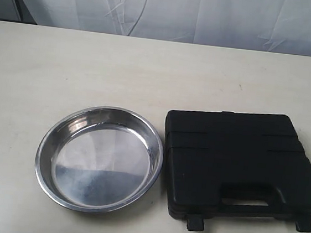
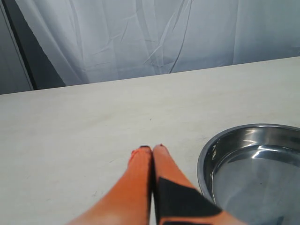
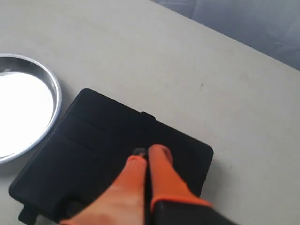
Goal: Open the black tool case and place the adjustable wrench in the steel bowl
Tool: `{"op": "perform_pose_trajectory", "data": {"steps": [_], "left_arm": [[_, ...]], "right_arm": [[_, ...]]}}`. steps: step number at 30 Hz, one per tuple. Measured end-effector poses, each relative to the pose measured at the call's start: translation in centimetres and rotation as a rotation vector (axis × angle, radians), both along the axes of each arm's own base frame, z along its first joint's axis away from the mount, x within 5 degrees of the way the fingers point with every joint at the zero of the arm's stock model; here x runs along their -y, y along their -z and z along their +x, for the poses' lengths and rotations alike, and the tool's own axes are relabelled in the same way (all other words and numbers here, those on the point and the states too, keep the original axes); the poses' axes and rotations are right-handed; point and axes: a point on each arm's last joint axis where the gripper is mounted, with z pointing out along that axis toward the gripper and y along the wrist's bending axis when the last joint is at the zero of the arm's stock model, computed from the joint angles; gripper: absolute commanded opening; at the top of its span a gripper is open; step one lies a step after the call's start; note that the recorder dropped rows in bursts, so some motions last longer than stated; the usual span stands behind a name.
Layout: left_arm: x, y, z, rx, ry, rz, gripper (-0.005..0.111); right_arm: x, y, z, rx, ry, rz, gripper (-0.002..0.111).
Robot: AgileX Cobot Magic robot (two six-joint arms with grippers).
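Black tool case (image 1: 245,165) seen closed, lid not yet raised. Adjustable wrench not in sight. Steel bowl (image 1: 100,158) empty. Left gripper (image 2: 151,148) and right gripper (image 3: 149,154) both pressed together, nothing held.

1. Bright, soft, even light all round; only faint shadows hug the bowl (image 1: 98,159) and case (image 1: 242,162).
2. Bowl blows out pure white, off beside the right fingers (image 3: 136,187), past the case.
3. Right fingers and left fingers (image 2: 136,187) are both mushy, out of focus up close.
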Motion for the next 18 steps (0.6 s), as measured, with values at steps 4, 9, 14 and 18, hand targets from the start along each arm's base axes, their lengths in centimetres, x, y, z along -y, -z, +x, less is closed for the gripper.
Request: {"op": "perform_pose_trajectory", "data": {"steps": [4, 9, 14, 18], "left_arm": [[0.0, 0.0, 0.0, -0.001, 0.001, -0.010, 0.000], [0.1, 0.0, 0.0, -0.001, 0.002, -0.029, 0.000], [0.1, 0.0, 0.0, -0.002, 0.003, -0.036, 0.000], [0.1, 0.0, 0.0, -0.002, 0.003, -0.039, 0.000]], "right_arm": [[-2.7, -0.7, 3.5, -0.042, -0.273, -0.158, 0.028], [-7.2, 2.0, 4.9, -0.147, -0.624, -0.335, 0.051], [-9.6, 6.7, 3.8, -0.278, -0.805, -0.506, 0.051], [-9.1, 9.8, 2.6, -0.370, -0.859, -0.640, 0.051]]}}
